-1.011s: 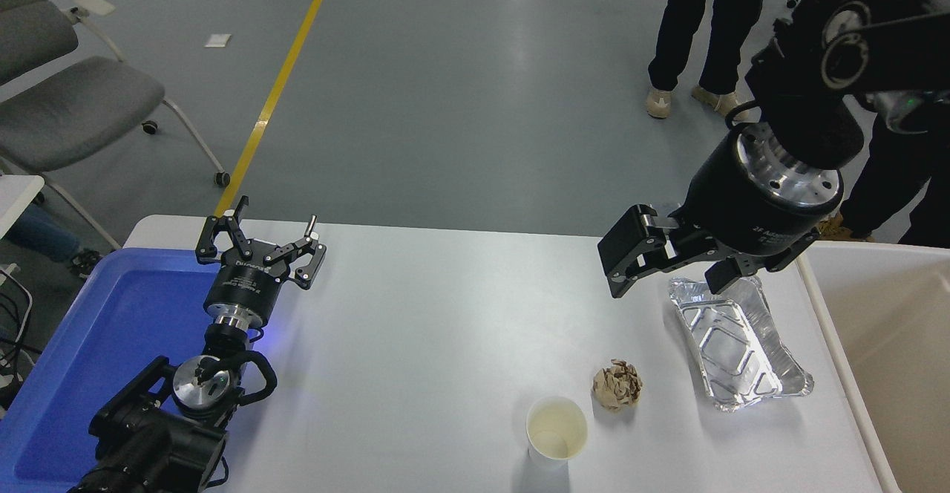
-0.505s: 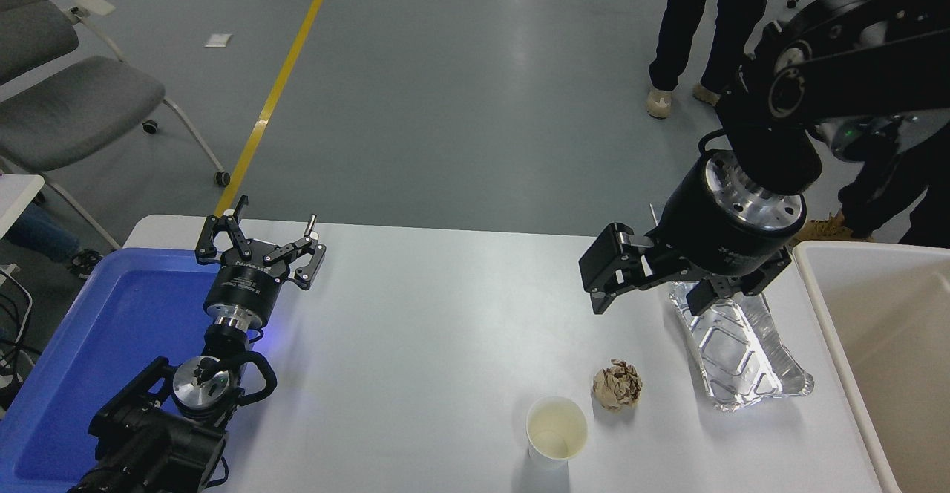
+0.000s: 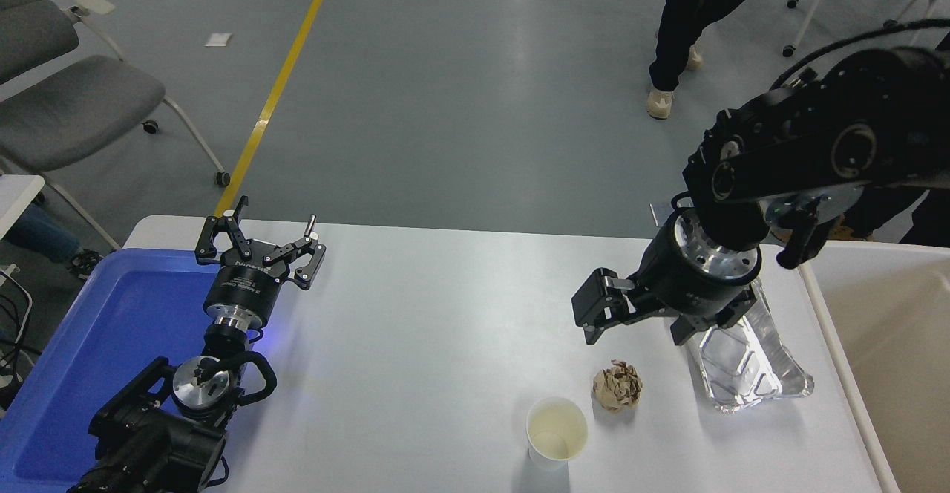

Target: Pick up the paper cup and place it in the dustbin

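The small white paper cup (image 3: 557, 432) stands upright near the table's front edge, its pale cream inside showing. The beige dustbin (image 3: 883, 352) sits at the table's right end, partly cut off by the picture's edge. My right gripper (image 3: 638, 326) hangs open above the table, behind and to the right of the cup, with nothing between its fingers. It is well above the crumpled brown paper ball (image 3: 617, 385). My left gripper (image 3: 260, 237) is parked open at the lower left, over the blue tray's far corner.
A silver foil tray (image 3: 749, 363) lies right of the paper ball, partly under my right arm. A shallow blue tray (image 3: 89, 344) fills the left end. A person's legs (image 3: 690, 25) stand beyond the table; a grey chair (image 3: 67, 92) is at far left.
My right gripper has come down, closer to the paper ball and cup. The person's legs beyond the table have shifted. The left arm has not moved.
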You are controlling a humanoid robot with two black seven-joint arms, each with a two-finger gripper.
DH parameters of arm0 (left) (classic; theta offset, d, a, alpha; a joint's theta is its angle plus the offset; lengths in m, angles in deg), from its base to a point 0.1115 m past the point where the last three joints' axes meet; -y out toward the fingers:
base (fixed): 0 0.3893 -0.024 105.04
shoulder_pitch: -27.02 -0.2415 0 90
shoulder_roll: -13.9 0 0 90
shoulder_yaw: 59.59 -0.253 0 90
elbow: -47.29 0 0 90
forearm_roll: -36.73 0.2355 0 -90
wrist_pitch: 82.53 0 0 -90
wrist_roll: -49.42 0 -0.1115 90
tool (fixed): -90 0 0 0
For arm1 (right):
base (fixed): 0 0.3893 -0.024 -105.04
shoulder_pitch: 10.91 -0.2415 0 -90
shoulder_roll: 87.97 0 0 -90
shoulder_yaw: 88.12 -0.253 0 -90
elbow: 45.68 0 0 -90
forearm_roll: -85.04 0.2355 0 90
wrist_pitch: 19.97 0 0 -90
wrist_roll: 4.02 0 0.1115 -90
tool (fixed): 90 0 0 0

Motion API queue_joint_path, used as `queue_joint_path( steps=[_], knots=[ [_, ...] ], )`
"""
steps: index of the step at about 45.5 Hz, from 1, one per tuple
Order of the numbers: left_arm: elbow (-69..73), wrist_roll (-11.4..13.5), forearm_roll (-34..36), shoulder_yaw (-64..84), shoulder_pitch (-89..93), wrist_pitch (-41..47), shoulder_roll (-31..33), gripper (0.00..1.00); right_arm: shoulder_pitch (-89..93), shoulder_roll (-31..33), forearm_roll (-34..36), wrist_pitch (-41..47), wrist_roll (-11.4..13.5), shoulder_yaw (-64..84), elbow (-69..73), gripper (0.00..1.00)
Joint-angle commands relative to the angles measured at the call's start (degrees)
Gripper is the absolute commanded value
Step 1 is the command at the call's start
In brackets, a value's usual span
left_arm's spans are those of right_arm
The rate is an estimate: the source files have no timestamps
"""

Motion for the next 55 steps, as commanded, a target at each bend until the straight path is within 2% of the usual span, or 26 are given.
queue_joint_path(
  steps=[1,21,55],
  knots=[
    [0.01,-0.06,0.0,0.09,0.0,0.0,0.0,0.99,10.3,-1.92,-2.67,-8.15,-1.05,-0.85,-0.5,1.0],
    [0.01,-0.06,0.09,0.09,0.0,-0.09,0.0,0.99,21.81,-3.33,-4.61,-15.45,-1.05,-1.99,-7.79,1.0],
    [0.01,-0.06,0.09,0.09,0.0,-0.09,0.0,0.99,30.52,-3.33,-7.33,-19.05,-1.05,-1.9,-12.1,1.0]
  ],
)
